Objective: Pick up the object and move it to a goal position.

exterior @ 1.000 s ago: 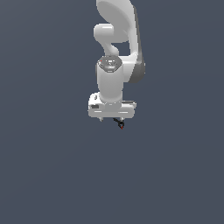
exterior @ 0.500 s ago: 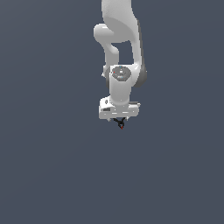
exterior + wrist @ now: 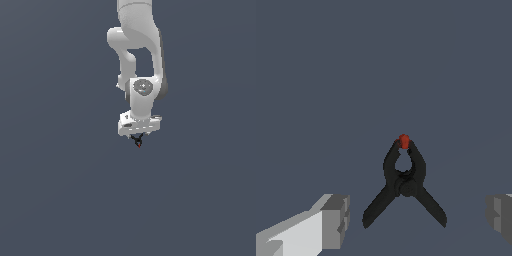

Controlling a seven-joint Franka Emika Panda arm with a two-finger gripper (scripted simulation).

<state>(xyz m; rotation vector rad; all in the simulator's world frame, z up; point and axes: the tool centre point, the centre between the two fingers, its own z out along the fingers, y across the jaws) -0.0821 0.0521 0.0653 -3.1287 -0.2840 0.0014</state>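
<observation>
The object (image 3: pixel 404 181) is a tiny black spring clamp with a red tip. In the wrist view it lies between my two grey fingertips (image 3: pixel 336 218), which stand well apart on either side without touching it. In the exterior view the object (image 3: pixel 138 142) shows as a small black and red speck just under the white gripper (image 3: pixel 138 136). The gripper (image 3: pixel 418 212) is open, and the arm reaches down from above.
Only a plain dark blue-grey surface (image 3: pixel 60 200) shows all around. No other objects, containers or edges are in view.
The gripper has shifted towards the exterior view's right and turned at the wrist, so it now sits over the object. The object has stayed in place.
</observation>
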